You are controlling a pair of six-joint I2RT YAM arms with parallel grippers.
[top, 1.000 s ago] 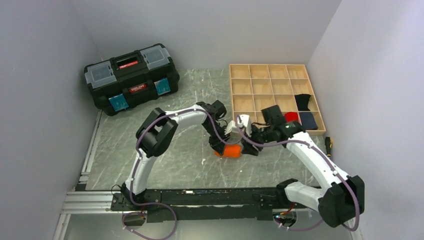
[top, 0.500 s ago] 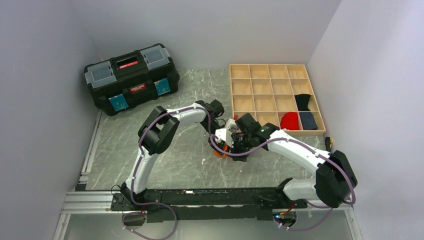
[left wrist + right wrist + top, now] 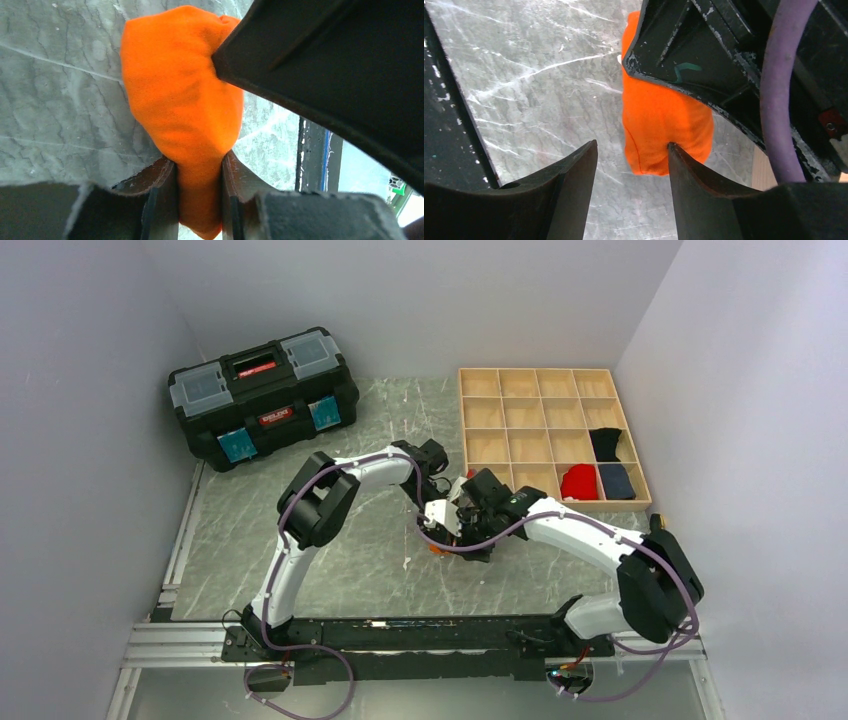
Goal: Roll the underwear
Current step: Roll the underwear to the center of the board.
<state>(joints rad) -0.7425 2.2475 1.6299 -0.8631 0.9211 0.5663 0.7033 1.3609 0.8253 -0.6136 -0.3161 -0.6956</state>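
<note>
Your left arm (image 3: 372,468) and right arm (image 3: 585,532) fold inward, meeting over the middle of the marble table (image 3: 240,530). Your left gripper (image 3: 198,175) is clamped on the bunched orange underwear (image 3: 182,95) there. Your right gripper (image 3: 631,165) hangs beside it, jaws spread, one finger touching the cloth.

L gripper (image 3: 197,164) fingers (image 3: 160,182) pinch orange underwear (image 3: 185,100) over grey worktop (image 3: 60,100); black part (image 3: 340,65) touches its top-right
</note>
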